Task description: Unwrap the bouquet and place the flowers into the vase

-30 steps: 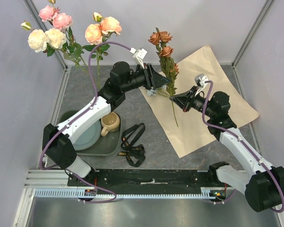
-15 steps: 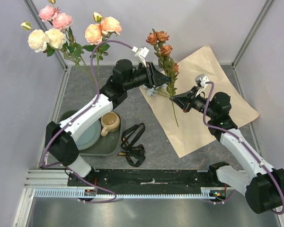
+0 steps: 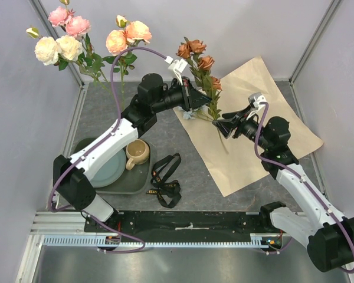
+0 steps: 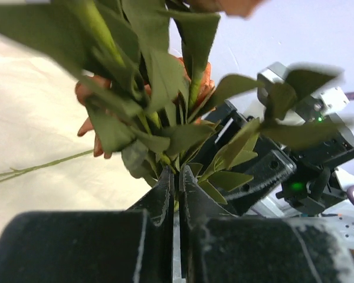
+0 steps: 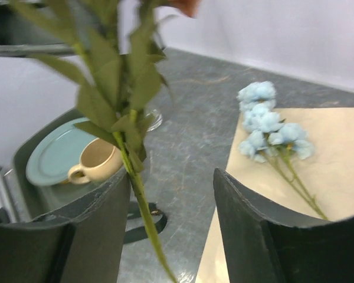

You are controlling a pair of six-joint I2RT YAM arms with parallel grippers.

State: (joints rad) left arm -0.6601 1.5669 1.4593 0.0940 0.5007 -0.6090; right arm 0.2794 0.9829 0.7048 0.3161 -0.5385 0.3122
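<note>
Above the left edge of the flattened kraft paper, the rust-brown flowers are held upright. Their stem is pinched among the leaves by the closed fingers of the left gripper. The right gripper is seen just beside it with its fingers spread wide. The stem runs down close by its left finger, and nothing is clamped.

A light blue sprig is laid on the paper's left edge, under the two grippers. A black ribbon is dropped on the table between the paper and a dark tray. A strip of bare grey top is left around it.

The tray is occupied by a pale blue plate and a tan mug. Pink, cream and peach blooms are raised at the far-left corner, close to the walls. Their stems drop behind the left arm — there, what seems to be the glass rim of the vase is caught, blurred, in the right wrist view.
</note>
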